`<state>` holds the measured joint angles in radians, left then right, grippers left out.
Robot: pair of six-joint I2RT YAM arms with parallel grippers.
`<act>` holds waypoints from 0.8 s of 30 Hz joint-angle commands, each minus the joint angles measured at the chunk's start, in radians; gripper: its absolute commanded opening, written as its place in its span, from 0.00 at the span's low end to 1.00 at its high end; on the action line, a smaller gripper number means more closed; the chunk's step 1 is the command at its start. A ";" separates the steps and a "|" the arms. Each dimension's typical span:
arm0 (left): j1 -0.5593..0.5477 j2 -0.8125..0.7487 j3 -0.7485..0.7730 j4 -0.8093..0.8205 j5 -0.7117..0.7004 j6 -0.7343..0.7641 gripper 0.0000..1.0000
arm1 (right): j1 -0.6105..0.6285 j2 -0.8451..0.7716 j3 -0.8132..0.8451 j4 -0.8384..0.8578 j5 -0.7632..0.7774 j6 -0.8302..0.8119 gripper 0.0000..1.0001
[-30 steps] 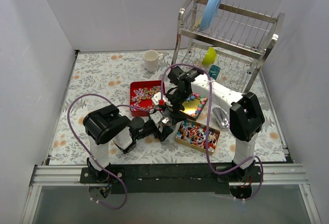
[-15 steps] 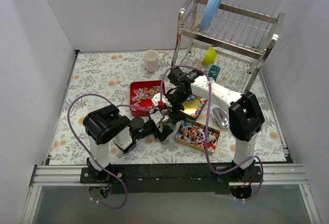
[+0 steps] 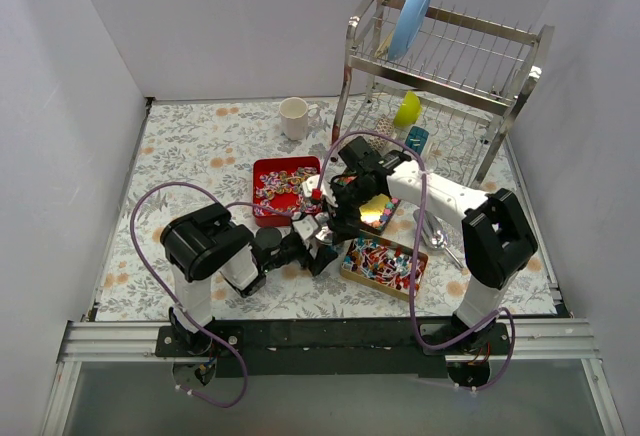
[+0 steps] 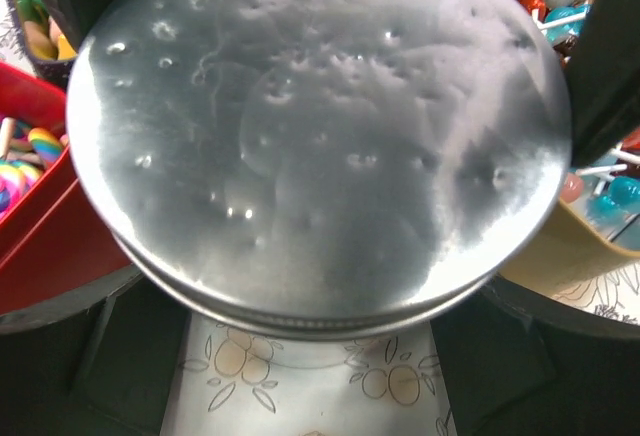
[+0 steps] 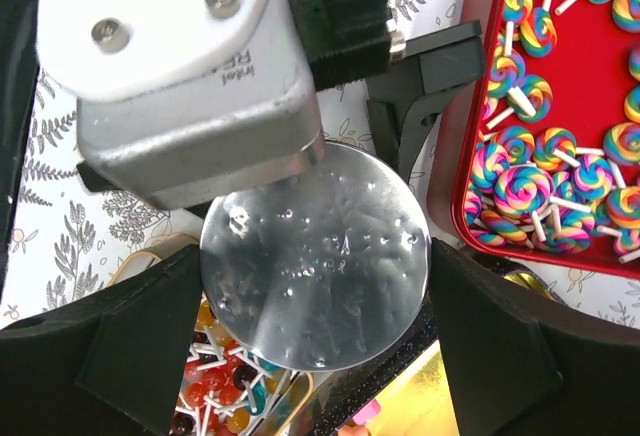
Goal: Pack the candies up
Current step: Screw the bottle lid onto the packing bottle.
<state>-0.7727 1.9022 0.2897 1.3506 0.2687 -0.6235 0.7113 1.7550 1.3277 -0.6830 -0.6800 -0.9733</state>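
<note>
The left gripper (image 4: 335,26) has its black fingers (image 4: 610,56) spread wide and clamped around the body of a jar, below its round, dented silver metal lid (image 4: 320,156). The floral tablecloth (image 4: 300,376) shows beneath it. The right gripper (image 5: 315,256) straddles the jar's lid with its fingers (image 5: 480,336) wide apart at the rim; I cannot tell whether they press it. Of the candies, rainbow swirl lollipops (image 5: 560,186) lie in a red tray (image 5: 590,86) just beside the fingers on one side. Small ball lollipops (image 5: 215,396) lie in a gold tray (image 4: 560,256) on the other side.
</note>
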 commanded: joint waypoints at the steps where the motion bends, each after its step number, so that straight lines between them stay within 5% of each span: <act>1: 0.006 -0.015 0.039 -0.290 -0.066 -0.088 0.98 | 0.002 0.040 -0.035 -0.061 0.037 0.245 0.63; 8: 0.009 -0.417 0.023 -0.712 0.162 -0.248 0.98 | 0.002 0.043 -0.002 -0.069 0.046 0.225 0.64; 13: 0.021 -0.791 0.052 -1.123 0.148 -0.340 0.98 | 0.014 0.008 -0.015 -0.061 0.046 0.226 0.66; 17: 0.015 -0.942 0.031 -1.185 0.179 -0.366 0.98 | 0.045 0.001 -0.015 -0.067 0.040 0.203 0.66; 24: 0.013 -0.877 -0.024 -1.096 0.119 -0.380 0.98 | 0.089 -0.005 -0.002 -0.037 0.019 0.223 0.62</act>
<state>-0.7673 1.0710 0.2901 0.1886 0.3759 -0.9234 0.7948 1.7569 1.3296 -0.7578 -0.7666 -0.7158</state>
